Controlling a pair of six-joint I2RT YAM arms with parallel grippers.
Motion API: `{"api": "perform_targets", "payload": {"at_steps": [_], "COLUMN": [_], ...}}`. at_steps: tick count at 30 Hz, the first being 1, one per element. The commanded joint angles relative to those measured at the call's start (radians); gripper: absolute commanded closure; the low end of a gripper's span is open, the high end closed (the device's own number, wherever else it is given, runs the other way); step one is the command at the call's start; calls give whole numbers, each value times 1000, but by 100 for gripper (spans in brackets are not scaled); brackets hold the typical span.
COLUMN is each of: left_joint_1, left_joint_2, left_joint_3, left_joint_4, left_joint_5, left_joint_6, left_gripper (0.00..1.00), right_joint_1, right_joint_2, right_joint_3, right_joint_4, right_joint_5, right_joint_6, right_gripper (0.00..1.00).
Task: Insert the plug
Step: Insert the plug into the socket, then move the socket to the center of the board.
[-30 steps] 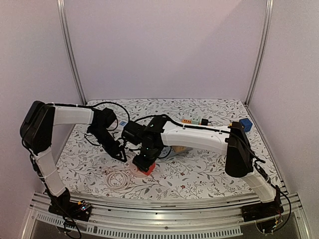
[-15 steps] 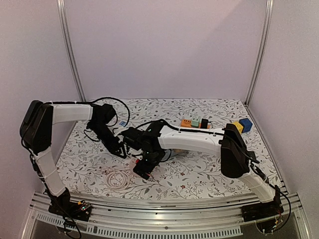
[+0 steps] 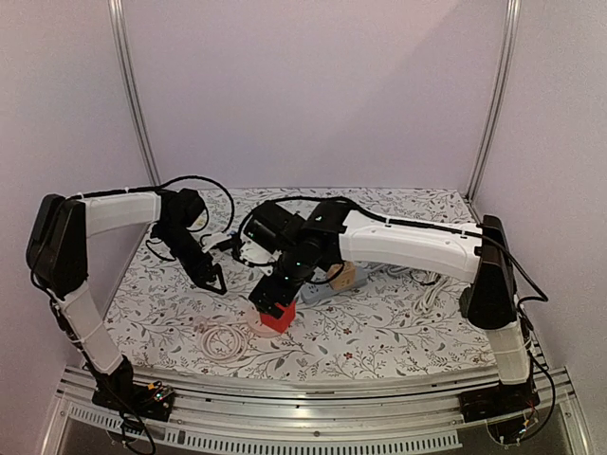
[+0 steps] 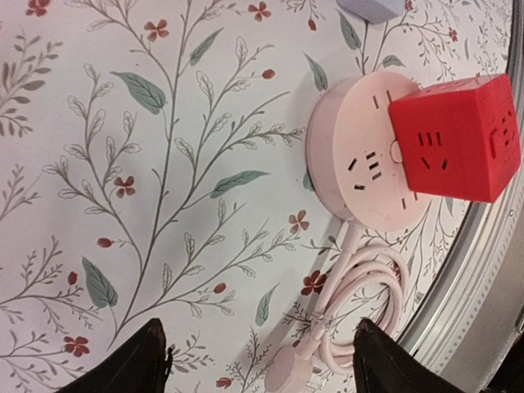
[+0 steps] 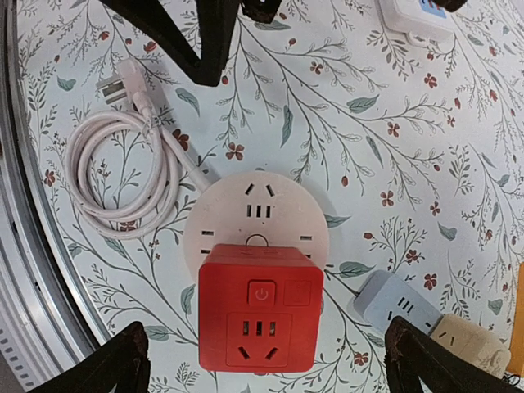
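Floral desk (image 3: 398, 332): one red cube plug (image 5: 258, 318), one round socket (image 5: 262, 201), one coiled cable (image 5: 115, 176).
From the right wrist, plug sits on socket's 6 o'clock edge, cable at 9 o'clock; left gripper (image 4: 258, 354) and right gripper (image 5: 266, 356) both wide, empty.

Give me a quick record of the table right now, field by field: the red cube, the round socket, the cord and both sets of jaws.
red cube: sits on the round socket, covering one side; nothing grips it
round socket: flat on the table, other outlets bare
white cord: coiled beside the socket, its plug lying loose
grey power strip: close to the socket, not touching
left jaws: open, empty, beside the socket
right jaws: open, empty, above the cube
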Motion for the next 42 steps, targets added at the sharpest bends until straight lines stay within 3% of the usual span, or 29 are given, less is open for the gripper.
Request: {"api": "perform_targets", "payload": {"at_steps": [1, 8, 13, 19, 25, 29, 42], "left_joint_1": [19, 97, 118, 86, 86, 86, 95], "left_joint_2": [-63, 27, 254, 556, 748, 743, 433], "left_joint_3": [46, 259, 514, 787, 962, 850, 244], "left_joint_4": [-26, 118, 156, 316, 397, 386, 392], "left_joint_5": [-123, -415, -460, -777, -929, -914, -793], "left_joint_6": [109, 130, 110, 238, 340, 355, 305], "left_gripper": [21, 12, 12, 11, 7, 7, 12], "right_joint_1": [-12, -20, -19, -20, -22, -32, -188], "right_joint_2": [-12, 56, 94, 108, 112, 122, 215], "right_joint_3": [-35, -40, -37, -40, -41, -36, 58], "right_joint_4": [40, 29, 34, 38, 65, 78, 92], "right_joint_5": [26, 21, 23, 51, 105, 144, 270], "right_joint_6": [-73, -65, -43, -4, 16, 16, 30], "right_gripper": [1, 2, 3, 3, 4, 6, 7]}}
